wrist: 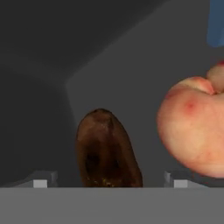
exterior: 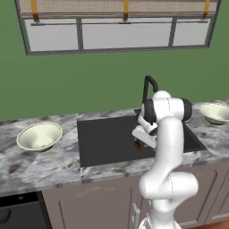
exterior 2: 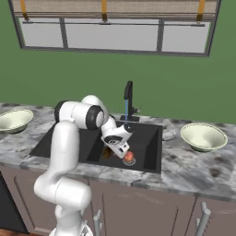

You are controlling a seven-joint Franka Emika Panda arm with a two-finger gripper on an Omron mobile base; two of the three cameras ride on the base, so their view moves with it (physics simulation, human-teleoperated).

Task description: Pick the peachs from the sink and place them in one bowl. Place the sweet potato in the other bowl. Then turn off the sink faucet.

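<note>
Down inside the black sink [exterior: 107,138], my gripper [wrist: 109,183] is open, its two fingertips [wrist: 40,183] standing wide apart. The dark brown sweet potato [wrist: 107,151] lies on the sink floor between them, touching neither. Just right of it sits a large orange-red peach [wrist: 192,127], with the edge of a second peach [wrist: 217,74] behind it. From the right base view, the gripper [exterior 2: 117,154] hangs low over the basin beside one peach [exterior 2: 129,157]. A pale bowl [exterior: 39,135] sits on the counter to the left, another bowl [exterior: 216,112] to the right. The black faucet [exterior 2: 128,99] runs a thin blue stream [exterior 2: 126,110].
Grey marbled counter [exterior: 40,165] surrounds the sink. The sink's dark walls rise close behind the sweet potato. A green wall and a window lie beyond the counter. Cabinet doors with handles [exterior 2: 201,221] are below the counter front.
</note>
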